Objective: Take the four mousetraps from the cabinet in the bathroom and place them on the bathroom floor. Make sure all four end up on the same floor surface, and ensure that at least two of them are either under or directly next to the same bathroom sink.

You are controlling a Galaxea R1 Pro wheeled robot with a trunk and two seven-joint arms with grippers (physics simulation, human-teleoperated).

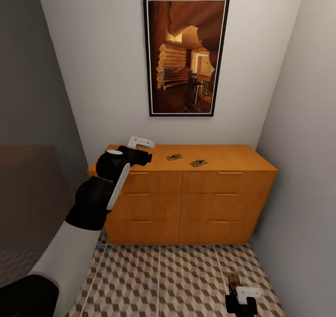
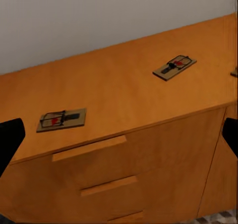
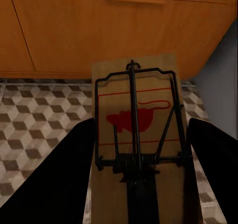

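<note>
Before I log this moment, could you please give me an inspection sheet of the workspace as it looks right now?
Surface: cabinet top holds items; bathroom floor tiled in a cube pattern.
Job's things: three mousetraps lie apart on the cabinet top, one nearer the left arm, the others beside it; a fourth mousetrap sits between the right gripper's fingers.
Clutter: nothing seen.
Grippers: left gripper is raised at the cabinet's left end, open and empty; right gripper is low over the floor, shut on the fourth mousetrap.
Cables: nothing seen.
Surroundings: framed picture on the white wall above the cabinet.
</note>
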